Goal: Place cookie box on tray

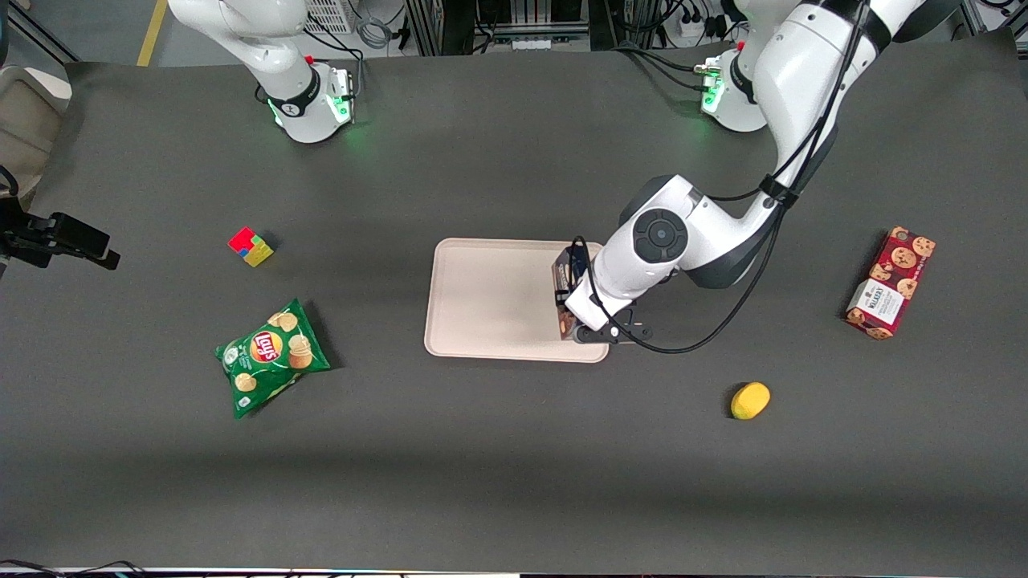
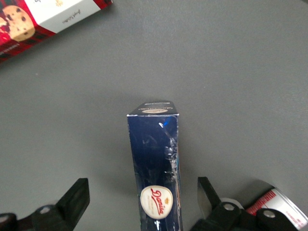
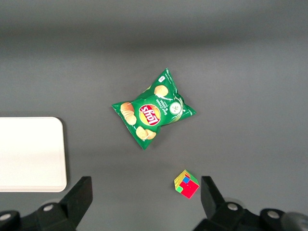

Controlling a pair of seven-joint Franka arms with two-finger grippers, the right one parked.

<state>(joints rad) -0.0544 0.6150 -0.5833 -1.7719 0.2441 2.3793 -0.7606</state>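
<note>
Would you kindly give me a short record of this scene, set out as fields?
pincer: open, a finger on either side of the cookie box, gaps showing
cookie box position: at the tray end toward the working arm
contact with tray: cannot tell
other items: red box, yellow fruit, chip bag, colour cube, all on the table, off the tray

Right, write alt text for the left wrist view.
A small dark navy-blue rectangular cookie box with a round tan logo sits on the dark grey table between the open black fingers of the working arm's tool, neither touching it. A red cardboard box printed with chocolate-chip cookies lies nearby.
</note>
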